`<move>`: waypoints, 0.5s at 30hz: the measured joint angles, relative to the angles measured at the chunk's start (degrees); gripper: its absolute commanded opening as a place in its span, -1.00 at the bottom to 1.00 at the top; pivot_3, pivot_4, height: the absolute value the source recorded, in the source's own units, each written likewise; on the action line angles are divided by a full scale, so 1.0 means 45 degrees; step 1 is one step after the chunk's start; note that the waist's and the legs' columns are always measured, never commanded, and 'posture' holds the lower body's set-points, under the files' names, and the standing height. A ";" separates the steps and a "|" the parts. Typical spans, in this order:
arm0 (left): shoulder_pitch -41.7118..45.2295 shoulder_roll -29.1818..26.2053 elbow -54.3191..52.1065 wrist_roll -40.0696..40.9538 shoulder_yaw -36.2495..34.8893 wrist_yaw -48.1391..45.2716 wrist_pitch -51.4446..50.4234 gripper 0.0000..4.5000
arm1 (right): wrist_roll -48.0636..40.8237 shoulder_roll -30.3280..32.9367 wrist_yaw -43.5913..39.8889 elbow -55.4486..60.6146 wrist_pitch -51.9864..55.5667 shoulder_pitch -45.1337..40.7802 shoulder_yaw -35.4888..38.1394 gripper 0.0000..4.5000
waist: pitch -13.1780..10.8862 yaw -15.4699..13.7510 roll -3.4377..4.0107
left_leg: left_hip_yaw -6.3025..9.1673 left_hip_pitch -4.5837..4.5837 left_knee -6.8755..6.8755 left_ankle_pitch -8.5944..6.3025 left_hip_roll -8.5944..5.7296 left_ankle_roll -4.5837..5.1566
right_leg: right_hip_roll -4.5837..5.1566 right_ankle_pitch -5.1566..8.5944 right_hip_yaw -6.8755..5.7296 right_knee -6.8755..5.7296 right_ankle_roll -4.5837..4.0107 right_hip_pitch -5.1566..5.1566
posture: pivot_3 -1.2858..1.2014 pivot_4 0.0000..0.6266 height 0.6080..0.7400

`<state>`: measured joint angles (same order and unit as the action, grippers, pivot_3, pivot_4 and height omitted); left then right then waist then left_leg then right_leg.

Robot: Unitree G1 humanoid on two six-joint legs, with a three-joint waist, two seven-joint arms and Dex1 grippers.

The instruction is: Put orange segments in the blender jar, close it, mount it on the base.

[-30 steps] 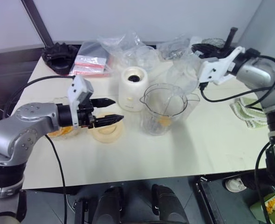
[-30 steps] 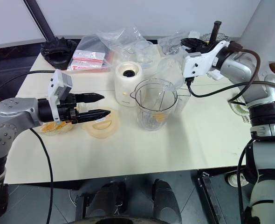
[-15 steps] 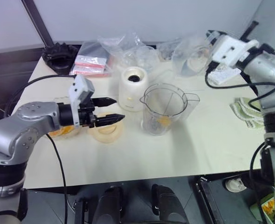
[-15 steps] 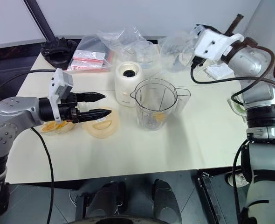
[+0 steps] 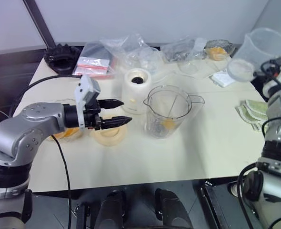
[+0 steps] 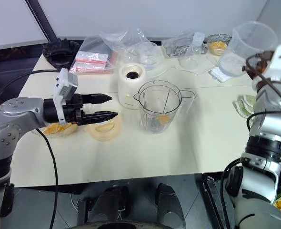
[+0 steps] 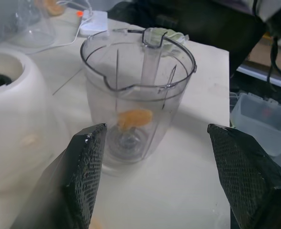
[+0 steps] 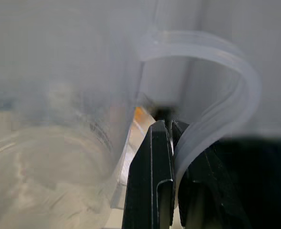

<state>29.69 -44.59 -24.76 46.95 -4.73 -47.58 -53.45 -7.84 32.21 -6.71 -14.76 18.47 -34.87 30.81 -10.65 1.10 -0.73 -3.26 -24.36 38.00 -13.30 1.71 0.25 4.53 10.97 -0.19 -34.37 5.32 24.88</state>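
Observation:
The clear blender jar (image 5: 168, 110) stands upright mid-table with one orange segment (image 7: 135, 117) at its bottom by the blade. Just behind it to the left sits the cream-white base (image 5: 136, 90), its dark socket bare. More orange segments (image 6: 57, 129) lie in a clear dish under my left arm. My left gripper (image 5: 126, 111) hovers open, level, above the flat cream-yellow lid (image 5: 109, 135), pointing at the jar with nothing between its fingers. My right gripper (image 8: 171, 125) is shut on a clear measuring cup (image 5: 259, 55), held in the air past the table's right edge.
Crumpled plastic bags (image 5: 126, 50), red-and-white packets (image 5: 92, 67) and a black holder (image 5: 60, 57) line the back. A glass bowl with orange pieces (image 5: 217, 50) sits back right. A white box (image 5: 222, 78) and a green cloth (image 5: 252, 112) lie at the right.
My right arm has swung the clear cup from above the back of the table out to the far right and rolled it mouth-up. The left gripper has stayed put.

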 measured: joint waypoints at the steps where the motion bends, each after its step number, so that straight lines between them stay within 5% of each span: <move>1: 0.0003 0.0002 0.0003 0.0001 0.0018 -0.0012 -0.0001 0.56 | -0.0152 -0.0093 0.0058 -0.0028 -0.0157 0.0287 0.0190 -0.97 | 0.0000 0.0011 0.0001 | 0.0001 0.0001 -0.0005 0.0000 0.0000 0.0000 | -0.0002 0.0000 0.0000 0.0000 0.0000 0.0002 | 0.03 -0.52 1.00; 7: -0.0045 -0.0009 0.0026 -0.0056 0.0290 -0.0085 0.0002 0.56 | -0.0404 -0.1134 -0.0111 -0.1600 -0.2170 0.2526 -0.0075 -0.97 | 0.0000 0.0044 0.0004 | 0.0007 0.0020 -0.0004 0.0000 0.0006 0.0001 | -0.0018 -0.0001 0.0007 -0.0007 -0.0003 -0.0010 | 0.03 -0.52 1.00; 15: -0.0571 -0.0090 -0.0351 -0.0048 0.0311 0.0111 -0.0021 0.56 | -0.0051 -0.1402 0.0331 -0.4778 -0.4717 0.2695 -0.0676 -0.97 | -0.0001 0.0050 0.0009 | 0.0009 0.0025 -0.0003 0.0000 0.0004 0.0000 | -0.0018 0.0001 0.0012 -0.0009 -0.0004 -0.0012 | 0.03 -0.52 1.00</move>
<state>27.12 -44.99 -26.34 46.74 -3.33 -47.08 -53.55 -8.08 25.90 -5.22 -36.26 -2.76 -22.75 27.77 -10.65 1.32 -0.69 -3.22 -24.25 37.99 -13.29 1.73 0.25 4.45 10.97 -0.14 -34.41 5.30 24.83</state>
